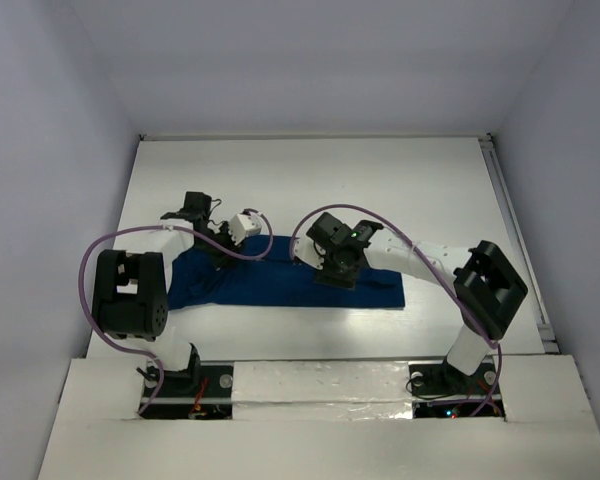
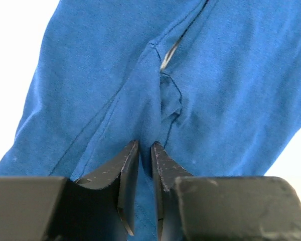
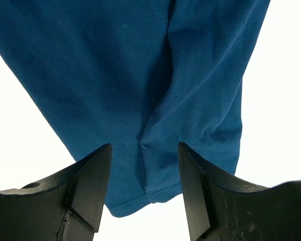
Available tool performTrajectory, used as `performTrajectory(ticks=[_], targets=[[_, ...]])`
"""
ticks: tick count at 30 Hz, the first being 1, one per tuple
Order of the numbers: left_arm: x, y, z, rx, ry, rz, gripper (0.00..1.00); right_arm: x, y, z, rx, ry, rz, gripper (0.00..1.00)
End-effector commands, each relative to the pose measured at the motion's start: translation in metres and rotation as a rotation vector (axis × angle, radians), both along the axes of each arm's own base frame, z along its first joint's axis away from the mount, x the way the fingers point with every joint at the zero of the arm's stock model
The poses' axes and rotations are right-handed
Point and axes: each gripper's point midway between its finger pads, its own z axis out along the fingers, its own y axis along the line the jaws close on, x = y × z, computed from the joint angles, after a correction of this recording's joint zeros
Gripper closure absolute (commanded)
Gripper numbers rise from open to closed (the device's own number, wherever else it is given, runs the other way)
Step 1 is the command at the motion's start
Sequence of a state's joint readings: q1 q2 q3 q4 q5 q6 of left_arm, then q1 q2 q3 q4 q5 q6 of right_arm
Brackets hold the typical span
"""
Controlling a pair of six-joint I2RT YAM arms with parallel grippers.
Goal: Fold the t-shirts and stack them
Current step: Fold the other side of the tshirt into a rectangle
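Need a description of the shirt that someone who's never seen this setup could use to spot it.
On the white table, between the left arm and the right arm, the t-shirt lies as a wide, low band. It is the only dark blue cloth there; everything near it is black-and-white arm hardware.

I work over a plain white table [image 1: 310,180] set in a shallow booth, closed in by a pale grey-lilac back wall [image 1: 310,60], a left wall [image 1: 40,200] and a right wall [image 1: 580,150] of the same flat, unmarked colour. A thin metal rail [image 1: 520,240] runs along the table's right edge, and at the near edge a silvery, crinkled strip [image 1: 320,378] lies across a white board [image 1: 310,440]. The light is soft and even, casting only faint shadows, and up close it bleaches the tabletop to pure white.
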State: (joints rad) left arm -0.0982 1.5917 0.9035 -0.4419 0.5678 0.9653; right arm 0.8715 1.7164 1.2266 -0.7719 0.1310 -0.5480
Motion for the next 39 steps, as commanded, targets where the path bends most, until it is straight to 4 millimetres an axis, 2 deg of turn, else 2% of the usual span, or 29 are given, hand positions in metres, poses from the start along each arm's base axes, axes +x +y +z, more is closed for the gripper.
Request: performTrajectory(ticks=[1, 9, 13, 16, 18, 19, 21, 24, 28, 30, 31, 34, 37, 38, 39], targets=[[0.001, -0.004, 0.022, -0.020, -0.021, -0.013, 0.87, 0.006, 0.005, 0.001, 0.035, -0.031, -0.014, 0.40], [-0.021, -0.009, 0.054, -0.054, -0.042, -0.083, 0.87, 0.010, 0.009, 0.000, 0.045, -0.045, -0.015, 0.40], [-0.032, -0.011, 0.059, -0.068, -0.029, -0.116, 0.87, 0.011, 0.009, 0.001, 0.050, -0.047, -0.015, 0.40], [-0.032, -0.010, 0.057, -0.064, -0.036, -0.113, 0.87, 0.010, 0.009, 0.002, 0.052, -0.044, -0.014, 0.40], [-0.033, -0.010, 0.051, -0.070, -0.026, -0.093, 0.60, 0.008, 0.011, 0.003, 0.059, -0.035, -0.011, 0.40], [-0.031, -0.014, 0.050, -0.075, -0.034, -0.101, 0.34, 0.008, 0.011, 0.004, 0.063, -0.033, -0.009, 0.40], [-0.030, -0.014, 0.044, -0.077, -0.019, -0.092, 0.32, 0.008, 0.012, 0.005, 0.066, -0.032, -0.008, 0.40], [-0.009, -0.006, 0.032, -0.029, -0.083, -0.026, 0.30, 0.006, 0.011, 0.005, 0.067, -0.026, -0.007, 0.40], [-0.006, -0.004, 0.014, -0.003, -0.037, 0.015, 0.39, 0.004, 0.010, 0.004, 0.071, -0.022, -0.005, 0.40], [-0.006, -0.003, 0.003, 0.000, -0.007, 0.032, 0.39, 0.003, 0.010, 0.005, 0.071, -0.021, -0.003, 0.40], [0.001, -0.003, 0.001, 0.014, -0.032, 0.043, 0.39, 0.003, 0.010, 0.005, 0.072, -0.020, -0.004, 0.40], [0.003, -0.003, -0.008, 0.029, -0.025, 0.058, 0.46, 0.002, 0.010, 0.005, 0.076, -0.017, -0.002, 0.40], [0.006, -0.004, -0.009, 0.027, -0.023, 0.068, 0.73, 0.001, 0.010, 0.004, 0.075, -0.014, -0.002, 0.40], [0.007, -0.004, -0.009, 0.027, -0.025, 0.071, 0.84, 0.001, 0.010, 0.004, 0.075, -0.013, 0.000, 0.40], [0.007, -0.004, -0.007, 0.026, -0.031, 0.074, 0.86, 0.001, 0.010, 0.004, 0.078, -0.013, 0.001, 0.40]])
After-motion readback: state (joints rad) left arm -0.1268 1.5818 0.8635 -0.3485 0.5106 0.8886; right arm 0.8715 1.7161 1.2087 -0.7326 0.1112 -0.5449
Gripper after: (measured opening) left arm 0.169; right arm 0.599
